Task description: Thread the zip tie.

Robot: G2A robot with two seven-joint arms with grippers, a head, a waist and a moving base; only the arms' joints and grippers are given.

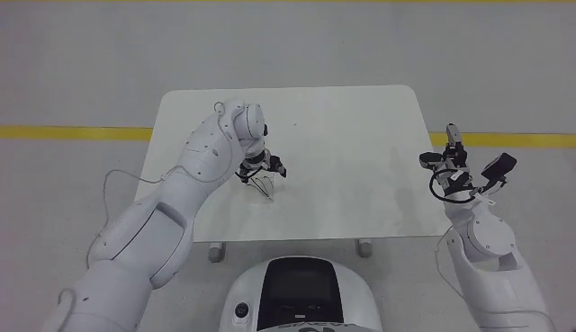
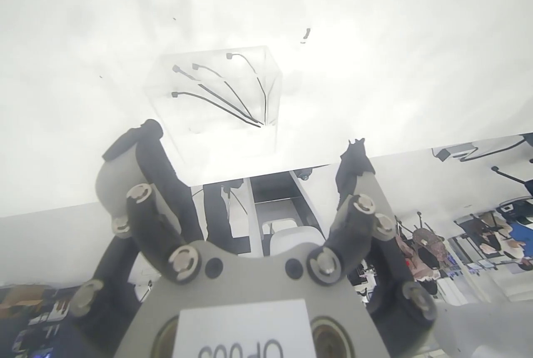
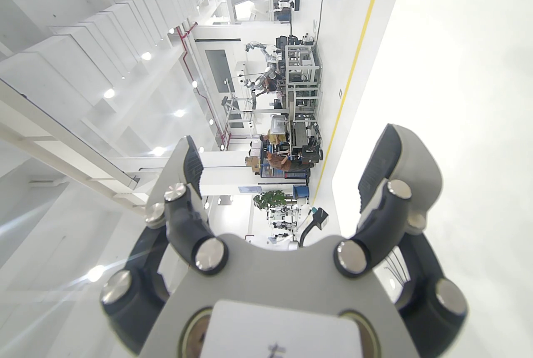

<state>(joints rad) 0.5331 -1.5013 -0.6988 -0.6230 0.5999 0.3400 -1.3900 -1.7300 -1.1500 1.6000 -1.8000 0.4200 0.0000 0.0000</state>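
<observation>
A small clear box (image 2: 216, 97) stands on the white table (image 1: 360, 152) near its front left; several black zip ties (image 2: 225, 97) lean inside it, heads up. In the top view the box (image 1: 262, 186) sits just in front of my left gripper (image 1: 263, 165). In the left wrist view that gripper (image 2: 250, 143) is open, its fingertips (image 2: 141, 134) on either side of the box. My right gripper (image 1: 445, 155) hangs off the table's right edge. It is open and empty in its own view (image 3: 287, 159).
The table's front edge (image 2: 374, 155) runs close beside the box. A yellow floor line (image 1: 72, 132) passes behind the table. Bare tabletop (image 1: 360, 179) stretches between the box and the right arm.
</observation>
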